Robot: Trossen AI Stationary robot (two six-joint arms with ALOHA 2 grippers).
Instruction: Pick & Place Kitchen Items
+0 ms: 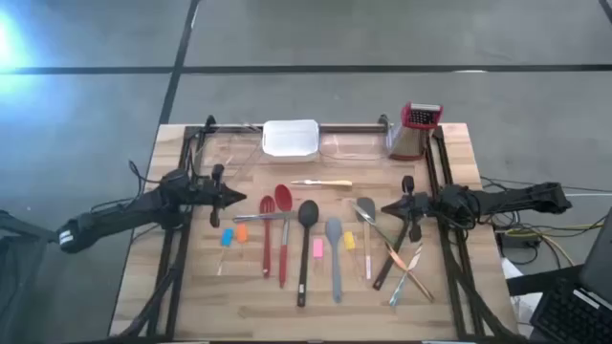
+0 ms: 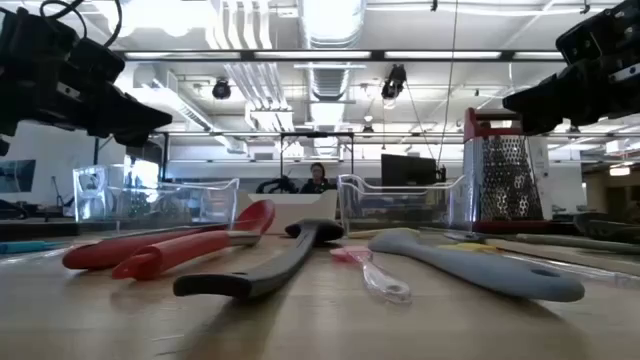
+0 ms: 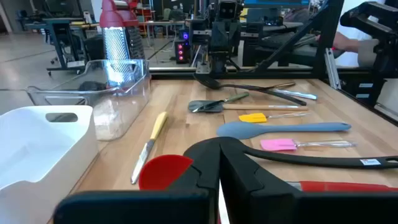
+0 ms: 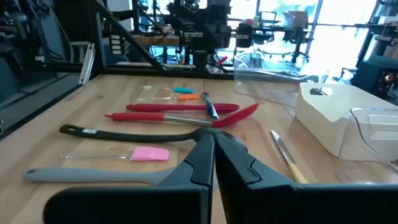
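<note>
Left gripper: fingers pressed together, holding nothing, raised off the table, pointing toward the middle.
Right gripper: fingers likewise together, empty, facing the left one across the utensils.
Between the grippers: red spoon, red spatula, black spoon, grey spatula and a pale-handled knife, all lying flat.
Just under the left tips: blue-headed utensil and orange-headed utensil.
Near the right gripper: pink-headed utensil, yellow-headed utensil, a crossed heap of utensils.
High view: white tray and grater at the far edge.
Low view only: a person seated in the room behind.
Left wrist view: clear containers beside the tray.
</note>
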